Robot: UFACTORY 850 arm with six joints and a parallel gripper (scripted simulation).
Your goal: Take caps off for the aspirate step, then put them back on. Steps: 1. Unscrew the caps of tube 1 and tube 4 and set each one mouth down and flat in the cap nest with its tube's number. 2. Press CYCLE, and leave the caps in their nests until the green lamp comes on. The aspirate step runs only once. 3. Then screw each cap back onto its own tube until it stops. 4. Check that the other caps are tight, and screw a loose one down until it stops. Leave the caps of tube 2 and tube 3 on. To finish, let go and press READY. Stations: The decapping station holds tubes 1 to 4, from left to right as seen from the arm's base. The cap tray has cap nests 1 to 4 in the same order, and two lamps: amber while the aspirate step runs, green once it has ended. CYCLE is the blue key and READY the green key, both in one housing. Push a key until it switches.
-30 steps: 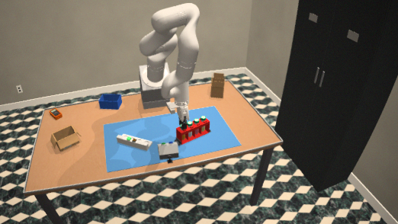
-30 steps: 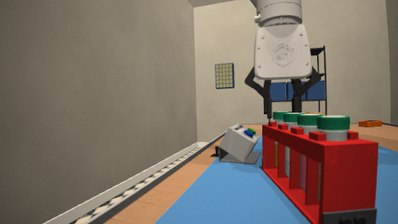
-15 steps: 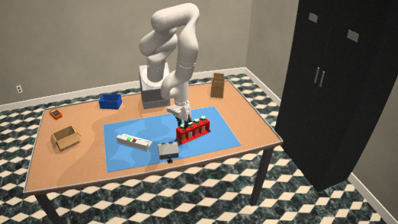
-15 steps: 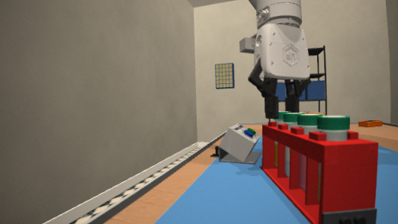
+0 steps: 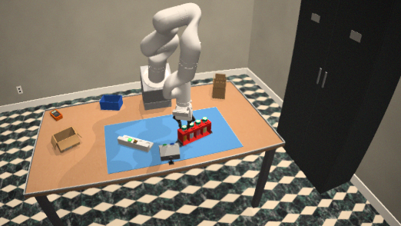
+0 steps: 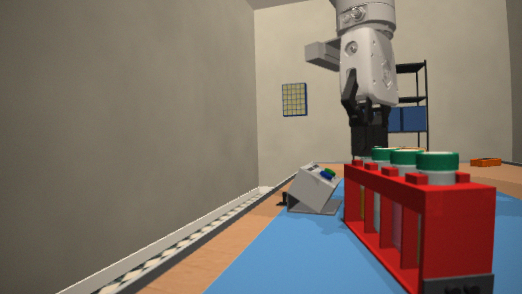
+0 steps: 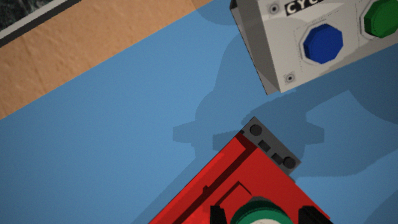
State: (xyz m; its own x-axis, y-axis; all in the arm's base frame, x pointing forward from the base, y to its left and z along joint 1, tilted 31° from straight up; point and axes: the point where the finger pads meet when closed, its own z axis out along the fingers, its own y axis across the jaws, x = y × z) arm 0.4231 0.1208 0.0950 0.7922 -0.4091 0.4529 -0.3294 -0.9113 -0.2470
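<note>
The red decapping station (image 5: 194,131) stands on the blue mat with a green cap on each of its tubes. My gripper (image 5: 183,124) points straight down over the end tube nearest the key housing (image 5: 169,151), which is tube 4. In the wrist view the two fingers stand either side of that tube's green cap (image 7: 257,214), with a small gap on each side, so the gripper is open around it. In the exterior view the fingers (image 6: 367,150) hide this cap behind the rack (image 6: 415,215). The blue CYCLE key (image 7: 322,43) and the green READY key (image 7: 382,17) face up. The white cap tray (image 5: 134,143) shows a small green spot.
A blue bin (image 5: 111,102), an orange device (image 5: 56,114) and an open cardboard box (image 5: 66,139) lie on the left of the table. A brown box (image 5: 219,84) stands at the back right. A black cabinet (image 5: 342,88) stands beside the table.
</note>
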